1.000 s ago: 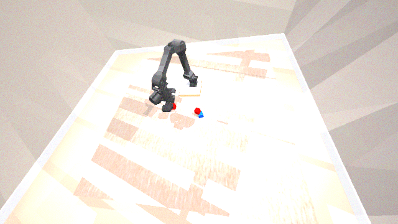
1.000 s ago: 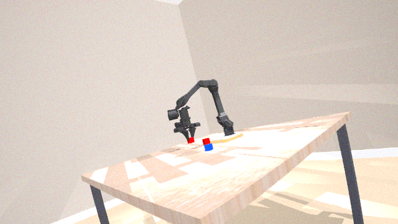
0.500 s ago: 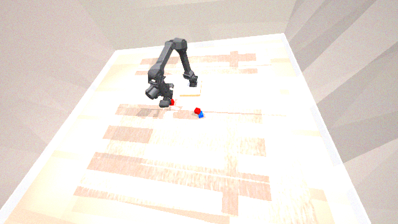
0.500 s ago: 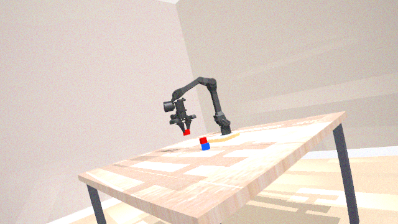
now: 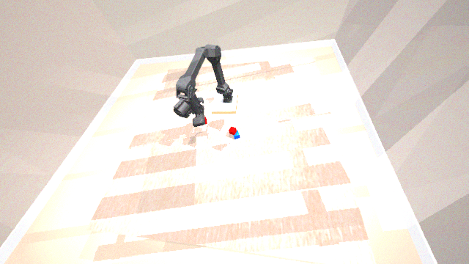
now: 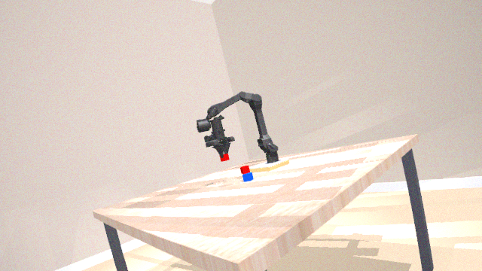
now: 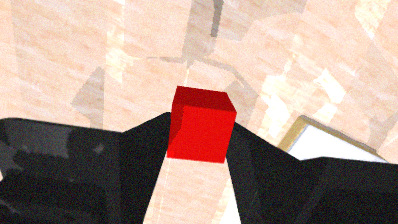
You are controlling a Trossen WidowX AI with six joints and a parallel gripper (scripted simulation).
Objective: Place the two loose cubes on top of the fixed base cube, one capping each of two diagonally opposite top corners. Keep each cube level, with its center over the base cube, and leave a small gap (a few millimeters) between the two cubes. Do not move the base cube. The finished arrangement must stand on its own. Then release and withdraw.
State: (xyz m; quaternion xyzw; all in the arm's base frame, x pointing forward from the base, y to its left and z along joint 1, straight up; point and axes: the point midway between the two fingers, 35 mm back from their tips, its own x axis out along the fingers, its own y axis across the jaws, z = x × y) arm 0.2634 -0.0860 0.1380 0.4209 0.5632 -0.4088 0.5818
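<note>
A wooden worktop [image 5: 253, 183] [image 6: 211, 226], patterned with pale and pinkish-brown patches, stands on dark legs [image 6: 417, 211]. A thin white-topped board with a yellowish edge [image 5: 224, 112] [image 6: 270, 166] [image 7: 330, 142] lies on it. Plain beige walls [image 5: 55, 55] [image 6: 113, 75] meet in a corner, above light, patchy flooring [image 6: 459, 218].

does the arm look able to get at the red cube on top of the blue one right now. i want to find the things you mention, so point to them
Probably not: its tool [image 5: 202, 122] [image 6: 224, 156] [image 7: 199, 123] is shut on the other red cube [image 6: 224, 158] [image 7: 202, 134], though nothing seems to block the way over.
</note>
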